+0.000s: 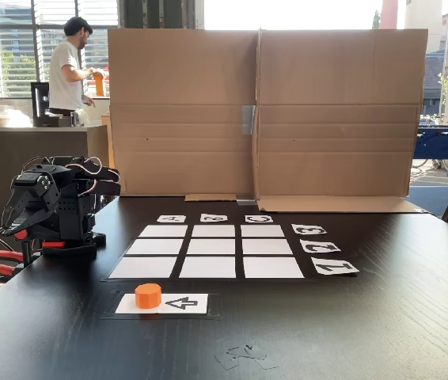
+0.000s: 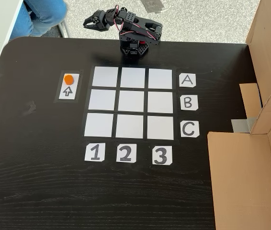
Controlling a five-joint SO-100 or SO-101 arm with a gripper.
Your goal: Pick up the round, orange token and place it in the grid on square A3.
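Right now I see the token (image 1: 148,295) sitting on the white arrow strip (image 1: 178,303), at the strip's end by the arrowhead, just beside the grid (image 1: 208,252) and outside it. From above, the token (image 2: 68,79) lies left of the grid (image 2: 130,102), while square A3 (image 2: 160,78) sits bare at the top right, next to the A label (image 2: 187,80). My arm (image 2: 134,33) is folded at the table edge, gripper (image 2: 88,22) well apart from the token; I cannot tell how its jaws stand.
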